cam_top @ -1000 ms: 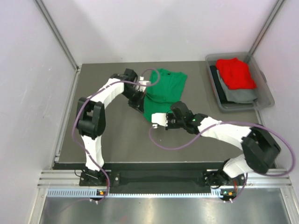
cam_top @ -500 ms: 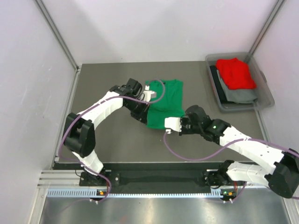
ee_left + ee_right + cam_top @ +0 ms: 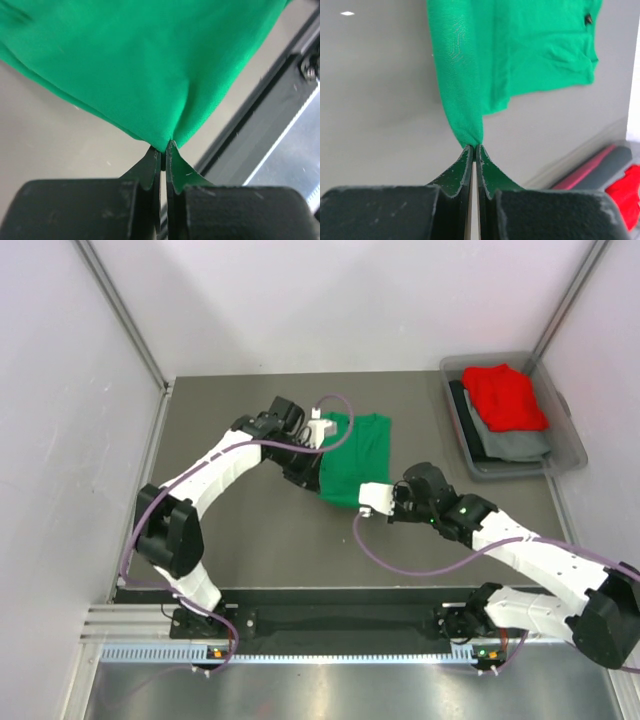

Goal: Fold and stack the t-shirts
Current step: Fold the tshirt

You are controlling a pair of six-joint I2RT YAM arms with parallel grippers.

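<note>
The green t-shirt [image 3: 356, 455] lies partly folded on the dark table [image 3: 260, 540], in the middle at the back. My left gripper [image 3: 315, 435] is shut on its left edge; in the left wrist view the cloth [image 3: 150, 65] is pinched between my fingertips [image 3: 164, 147]. My right gripper [image 3: 372, 498] is shut on the shirt's near edge; in the right wrist view a fold of green cloth [image 3: 465, 100] runs up from my fingertips [image 3: 474, 148]. The red t-shirt [image 3: 505, 395] lies folded in the bin at the back right, and shows in the right wrist view [image 3: 626, 192].
A clear plastic bin [image 3: 560, 455] at the back right holds the red shirt on top of grey cloth [image 3: 510, 443]. White walls with metal posts close in the table on three sides. Purple cables loop from both arms over the table.
Both grippers have lifted the green shirt's left and near edges higher. The right arm has moved slightly to the right.
</note>
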